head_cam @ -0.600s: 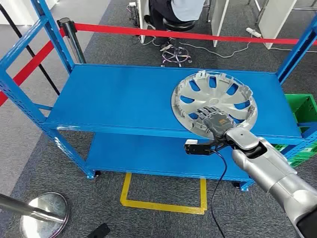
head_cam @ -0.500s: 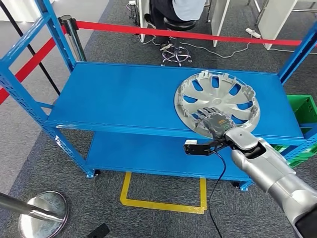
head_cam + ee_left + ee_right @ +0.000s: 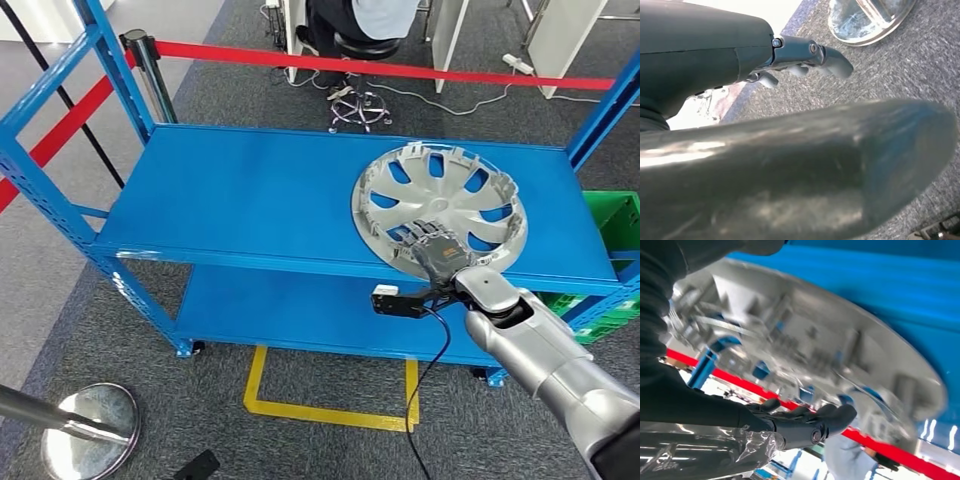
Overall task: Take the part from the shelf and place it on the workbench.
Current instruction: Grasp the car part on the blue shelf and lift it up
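Hubcap [image 3: 439,206], silver and with its inner side up, lies flat on the top level of the blue shelf [image 3: 249,195], at the right part of it and close to the near edge. The right hand [image 3: 436,247] rests on the near rim of the hubcap, with the fingers laid over the rim toward the centre. In the right wrist view the hubcap [image 3: 821,340] is blurred and the dark fingers [image 3: 806,421] are stretched beside its edge; I cannot tell if the hand really grips it. The left hand [image 3: 753,55] hangs above the grey carpet with the fingers a little curled and nothing in them. A green crate [image 3: 615,225] stands right of the shelf. Far behind, a red barrier tape [image 3: 377,68] runs across, and a person sits on a chair [image 3: 362,45] beyond it.
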You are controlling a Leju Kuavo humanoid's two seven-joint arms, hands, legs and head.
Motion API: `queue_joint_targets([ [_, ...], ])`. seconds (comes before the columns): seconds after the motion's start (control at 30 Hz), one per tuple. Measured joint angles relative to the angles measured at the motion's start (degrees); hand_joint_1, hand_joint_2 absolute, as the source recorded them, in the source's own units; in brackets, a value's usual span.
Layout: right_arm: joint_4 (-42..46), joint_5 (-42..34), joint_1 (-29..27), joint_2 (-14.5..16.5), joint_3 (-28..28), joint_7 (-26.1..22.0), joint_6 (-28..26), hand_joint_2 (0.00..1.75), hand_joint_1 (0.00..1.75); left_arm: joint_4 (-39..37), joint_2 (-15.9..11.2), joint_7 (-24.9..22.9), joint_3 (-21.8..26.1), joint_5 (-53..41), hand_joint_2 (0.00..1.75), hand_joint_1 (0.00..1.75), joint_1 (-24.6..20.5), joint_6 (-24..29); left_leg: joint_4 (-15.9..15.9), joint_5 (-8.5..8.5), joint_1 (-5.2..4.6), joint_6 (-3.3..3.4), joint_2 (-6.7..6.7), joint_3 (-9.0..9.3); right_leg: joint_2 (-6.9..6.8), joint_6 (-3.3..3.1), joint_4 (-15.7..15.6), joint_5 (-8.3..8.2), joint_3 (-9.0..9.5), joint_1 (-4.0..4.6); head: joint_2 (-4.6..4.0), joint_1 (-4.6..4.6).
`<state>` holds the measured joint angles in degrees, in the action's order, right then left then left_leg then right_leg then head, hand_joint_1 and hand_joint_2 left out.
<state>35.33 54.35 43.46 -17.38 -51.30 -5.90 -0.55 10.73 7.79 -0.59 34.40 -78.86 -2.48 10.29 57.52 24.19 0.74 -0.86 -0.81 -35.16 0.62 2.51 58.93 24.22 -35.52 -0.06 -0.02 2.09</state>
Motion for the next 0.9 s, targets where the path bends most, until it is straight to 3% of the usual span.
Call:
queue_joint_targets([
  [0.1, -0.7, 0.1, -0.3, 0.4, 0.0, 0.4, -0.7, 1.75, 0.00, 0.0, 0.0, 0.0, 0.0, -0.1, 0.00, 0.00, 0.0, 0.0, 0.6, 0.81, 0.05, -0.74, 0.12, -0.36, -0.01, -0.94, -0.3, -0.26, 0.06, -0.25, 0.01, -0.10],
  [0.27, -1.0, 0.1, -0.3, 0.5, 0.0, 0.5, -0.9, 1.75, 0.00, 0.0, 0.0, 0.0, 0.0, -0.2, 0.00, 0.00, 0.0, 0.0, 2.1, 1.97, -0.01, -0.89, 0.19, -1.07, -0.05, -1.21, -0.4, -0.28, 0.11, -0.36, 0.00, -0.21],
  [0.3, -1.1, 0.1, -0.3, 0.6, 0.1, 0.6, -0.9, 1.75, 0.00, 0.0, 0.0, 0.0, 0.0, -0.2, 0.00, 0.00, -0.1, 0.0, 3.7, 2.84, -0.01, -0.94, 0.19, -1.76, -0.08, -1.31, -0.4, -0.27, 0.11, -0.37, 0.00, -0.24],
  [0.33, -1.5, 0.3, -0.3, 0.7, 0.1, 1.0, -0.9, 1.75, 0.00, 0.0, 0.0, 0.0, 0.0, -0.2, 0.00, 0.00, 0.0, 0.0, 7.6, 4.59, -0.01, -1.01, 0.20, -3.62, -0.11, -1.44, -0.4, -0.24, 0.11, -0.34, 0.00, -0.27],
  [0.37, -2.2, 0.6, -0.4, 1.1, 0.1, 2.1, -1.0, 1.75, 0.00, 0.0, 0.0, -0.1, 0.0, -0.3, 0.00, 0.00, 0.0, 0.0, 10.6, 5.32, -0.02, -1.00, 0.20, -5.12, -0.11, -1.53, -0.4, -0.21, 0.17, -0.31, 0.01, -0.29],
  [0.4, -2.9, 0.9, -0.5, 1.5, 0.1, 3.3, -1.0, 1.75, 0.00, 0.0, 0.0, -0.1, 0.0, -0.3, 0.00, 0.00, 0.0, 0.0, 11.8, 5.01, -0.03, -0.94, 0.20, -5.73, -0.09, -1.53, -0.4, -0.16, 0.27, -0.29, 0.01, -0.29],
  [0.43, -3.6, 1.3, -0.5, 1.9, 0.2, 4.6, -1.0, 1.75, 0.00, 0.0, 0.0, -0.1, 0.1, -0.3, 0.00, 0.00, 0.0, 0.0, 11.0, 3.75, -0.03, -0.82, 0.23, -5.32, -0.06, -1.47, -0.4, -0.09, 0.41, -0.27, 0.00, -0.30],
  [0.47, -4.1, 1.6, -0.4, 2.3, 0.3, 5.8, -0.9, 1.75, 0.00, 0.0, 0.0, -0.2, 0.1, -0.3, 0.00, 0.00, 0.0, 0.0, 7.1, 1.56, -0.04, -0.68, 0.28, -3.37, -0.02, -1.30, -0.3, 0.01, 0.52, -0.17, 0.00, -0.31],
  [0.5, -4.4, 1.8, -0.3, 2.5, 0.5, 6.4, -0.8, 1.75, 0.00, 0.0, 0.0, -0.2, 0.1, -0.3, 0.00, 0.00, 0.0, 0.0, 3.6, 0.43, 0.00, -0.54, 0.27, -1.67, 0.03, -1.08, -0.1, 0.12, 0.45, -0.05, 0.00, -0.31],
  [0.57, -5.0, 2.1, 0.1, 2.8, 0.8, 7.1, -0.6, 1.75, 0.00, 0.0, 0.2, -0.2, 0.1, -0.3, 0.00, 0.00, -0.1, 0.0, 0.6, 0.09, -0.02, -0.21, 0.20, -0.32, 0.07, -0.57, 0.0, 0.18, 0.23, 0.20, 0.01, -0.31],
  [0.6, -5.3, 2.3, 0.2, 2.9, 1.0, 7.3, -0.5, 1.75, 0.08, 0.0, 0.2, -0.2, 0.1, -0.3, 0.00, 0.00, -0.1, 0.0, 0.4, 0.20, -0.02, 0.07, 0.13, -0.32, 0.09, -0.33, 0.0, 0.14, 0.17, 0.19, 0.01, -0.29],
  [0.67, -5.7, 2.4, 0.3, 3.1, 1.2, 7.6, -0.1, 1.75, 0.96, 0.0, 0.3, -0.2, 0.2, -0.3, 0.00, 0.00, -0.1, 0.0, 0.4, 0.09, 0.08, 0.72, 0.09, -0.31, 0.00, 0.21, 0.4, 0.66, -0.17, 0.05, -0.01, -0.29],
  [0.73, -6.2, 2.6, 0.5, 3.4, 1.4, 7.8, 0.3, 1.75, 1.75, 0.0, 0.3, -0.2, 0.3, -0.3, 0.00, 0.00, -0.1, 0.1, 0.3, 0.00, 0.26, 1.29, 0.06, -0.23, -0.13, 0.75, 4.7, 3.18, -2.22, -0.05, 0.00, -0.09],
  [0.8, -6.6, 2.7, 0.6, 3.6, 1.5, 7.8, 0.6, 1.75, 1.75, 0.0, 0.3, -0.2, 0.4, -0.3, 0.00, 0.00, -0.1, 0.1, 0.3, 0.04, 0.25, 1.53, 0.04, -0.22, -0.17, 1.11, 12.6, 6.55, -5.87, -0.09, 0.00, 0.08],
  [0.83, -6.8, 2.7, 0.6, 3.8, 1.5, 7.8, 0.7, 1.75, 1.75, 0.0, 0.3, -0.1, 0.4, -0.3, 0.00, 0.00, -0.1, 0.1, 0.3, 0.05, 0.24, 1.56, 0.04, -0.21, -0.17, 1.19, 15.5, 7.35, -7.37, -0.11, 0.00, 0.07],
  [0.87, -7.0, 2.7, 0.6, 3.9, 1.5, 7.7, 0.8, 1.75, 1.75, 0.0, 0.3, -0.1, 0.5, -0.3, 0.00, 0.00, -0.1, 0.1, 0.3, 0.08, 0.23, 1.57, 0.04, -0.18, -0.18, 1.20, 16.5, 7.06, -7.95, -0.12, -0.01, 0.08],
  [0.9, -7.1, 2.7, 0.6, 4.0, 1.5, 7.7, 0.9, 1.75, 1.75, 0.0, 0.3, -0.1, 0.5, -0.3, 0.00, 0.00, -0.1, 0.1, 0.3, 0.12, 0.24, 1.54, 0.03, -0.10, -0.18, 1.16, 15.0, 5.68, -7.37, -0.14, 0.00, 0.06],
])
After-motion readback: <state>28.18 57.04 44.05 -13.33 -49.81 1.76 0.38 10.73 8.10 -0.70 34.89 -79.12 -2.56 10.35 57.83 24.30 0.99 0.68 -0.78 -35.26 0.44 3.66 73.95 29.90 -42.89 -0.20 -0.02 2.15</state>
